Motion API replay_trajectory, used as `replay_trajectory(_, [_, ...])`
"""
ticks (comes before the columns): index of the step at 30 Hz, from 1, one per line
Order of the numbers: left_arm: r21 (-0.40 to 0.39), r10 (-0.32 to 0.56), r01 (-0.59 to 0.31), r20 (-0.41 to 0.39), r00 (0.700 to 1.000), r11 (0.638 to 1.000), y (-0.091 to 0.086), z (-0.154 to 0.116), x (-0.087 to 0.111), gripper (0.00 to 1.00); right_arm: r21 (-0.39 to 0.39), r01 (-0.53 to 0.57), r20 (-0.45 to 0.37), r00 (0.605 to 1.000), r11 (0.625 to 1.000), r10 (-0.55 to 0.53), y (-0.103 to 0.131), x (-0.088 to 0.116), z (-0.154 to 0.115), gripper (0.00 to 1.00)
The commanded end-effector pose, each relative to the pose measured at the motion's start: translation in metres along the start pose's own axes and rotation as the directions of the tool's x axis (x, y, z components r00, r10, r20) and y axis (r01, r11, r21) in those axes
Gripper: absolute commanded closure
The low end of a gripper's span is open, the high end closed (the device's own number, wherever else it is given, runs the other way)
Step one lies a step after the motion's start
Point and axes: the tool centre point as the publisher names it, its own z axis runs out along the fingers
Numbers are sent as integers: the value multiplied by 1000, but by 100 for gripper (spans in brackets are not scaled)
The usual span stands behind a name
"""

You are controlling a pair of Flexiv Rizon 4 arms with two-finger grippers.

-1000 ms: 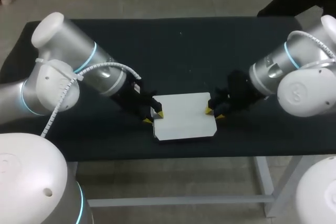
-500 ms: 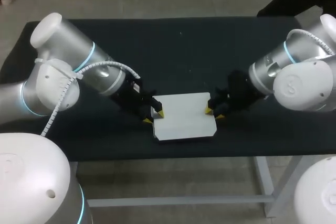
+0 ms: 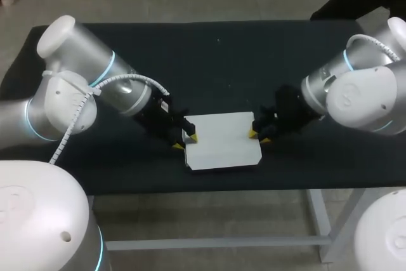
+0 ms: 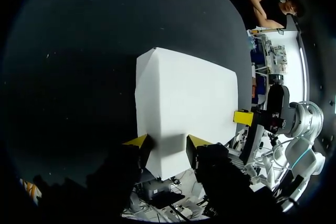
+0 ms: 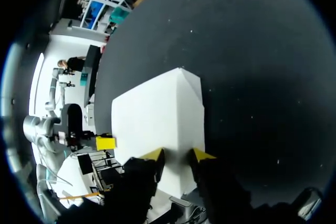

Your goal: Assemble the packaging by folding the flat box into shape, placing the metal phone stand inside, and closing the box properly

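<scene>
- White box (image 3: 222, 141) lies flat on black table (image 3: 222, 55).
- Left gripper (image 4: 167, 142) pinches 1 end of it between its 2 fingers.
- Right gripper (image 5: 178, 156) pinches the opposite end.

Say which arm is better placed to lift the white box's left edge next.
Left, probably: the left pincer sits at that edge of the white box; the right pincer is at the opposite edge.

No readable text or labels, white box (image 3: 222, 141) face blank
</scene>
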Motion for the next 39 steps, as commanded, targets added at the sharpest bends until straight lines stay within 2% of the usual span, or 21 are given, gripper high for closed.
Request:
replay_trajectory(1, [0, 1, -1, 1, 1000, 1000, -1, 8, 5, 51, 3, 1, -5, 1000, 1000, -1, -1, 6, 8, 64])
replay_trajectory(10, [0, 1, -1, 1, 1000, 1000, -1, 8, 5, 51, 3, 1, -5, 1000, 1000, -1, -1, 6, 8, 63])
replay_trajectory(12, [0, 1, -1, 1, 1000, 1000, -1, 8, 5, 54, 3, 1, -5, 1000, 1000, -1, -1, 6, 8, 63])
replay_trajectory(18, [0, 1, -1, 1, 1000, 1000, -1, 8, 5, 56, 3, 1, -5, 1000, 1000, -1, -1, 6, 8, 71])
replay_trajectory(25, [-3, 15, -15, 3, 1000, 1000, -2, 9, 8, 60, -1, 10, 11, 1000, 1000, -10, 0, 9, 10, 62])
replay_trajectory(39, [-48, 26, -27, -24, 999, 998, -4, 12, 13, 56, 25, 13, -29, 999, 1000, -12, -2, 13, 16, 61])
